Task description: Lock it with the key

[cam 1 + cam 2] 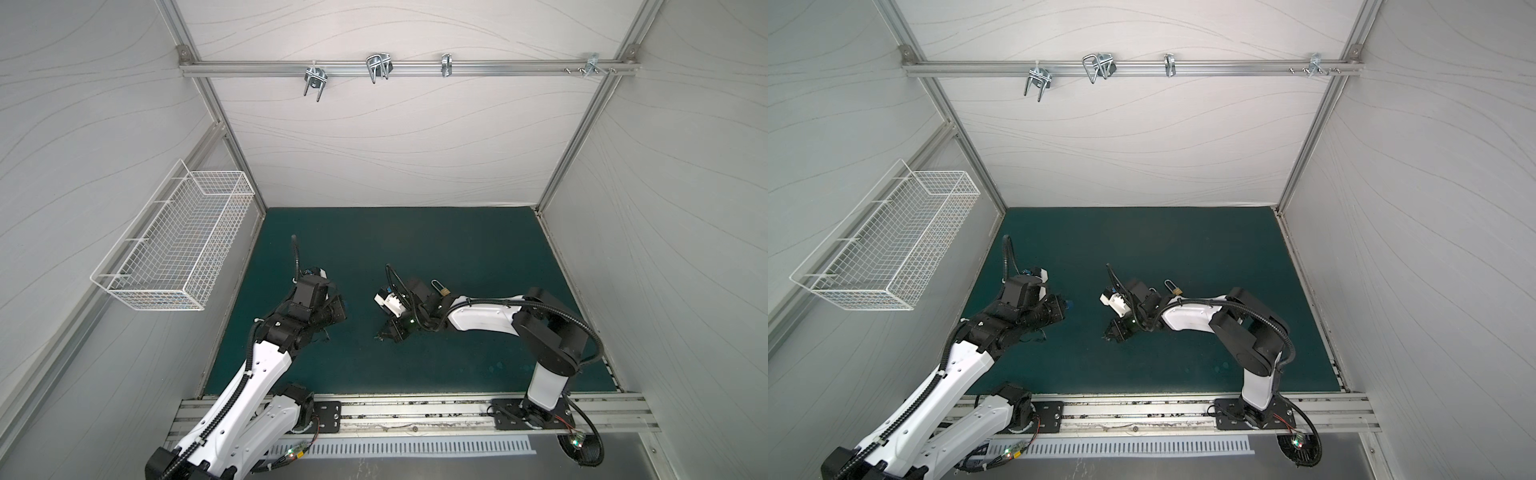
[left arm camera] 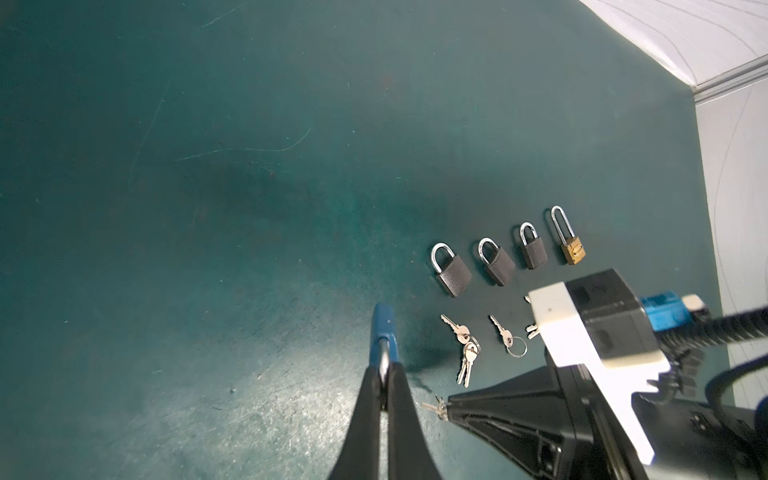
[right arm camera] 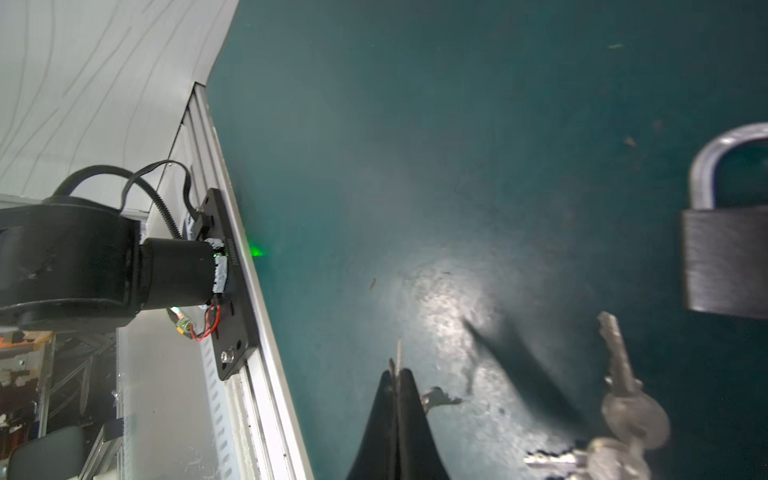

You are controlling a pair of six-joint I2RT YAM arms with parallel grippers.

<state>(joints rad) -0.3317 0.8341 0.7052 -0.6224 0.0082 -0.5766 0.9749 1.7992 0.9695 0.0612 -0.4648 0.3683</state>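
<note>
In the left wrist view, the jaws of the left gripper (image 2: pixel 385 368) are seen clenched on a blue rectangular padlock (image 2: pixel 383 328). Its silver shackle runs in between them and its body projects past their tips. Beside these jaws, the right gripper (image 2: pixel 445 405) is shown with its jaws pinched on a small silver key (image 2: pixel 430 405). Beyond the right jaws, loose silver key bunches (image 2: pixel 464 347) are laid on the dark green tabletop (image 2: pixel 208 208). Past them lies a row of three dark grey padlocks (image 2: pixel 496 266), ended by a brass long-shackled padlock (image 2: pixel 572 249). A mark on the brass body cannot be read.

In the right wrist view, only the thin edge of the held key's blade is shown between the closed right jaws. A second key (image 3: pixel 440 399) shows just beside them. Lettering on the black base plate (image 3: pixel 232 291) is too small to read.

In both top views, the two sets of jaws are found near each other mid-tabletop. The padlock row is hidden under the right arm, except the brass one (image 1: pixel 441 289). A white wire basket (image 1: pixel 178 245) on the side wall is shown only here.
</note>
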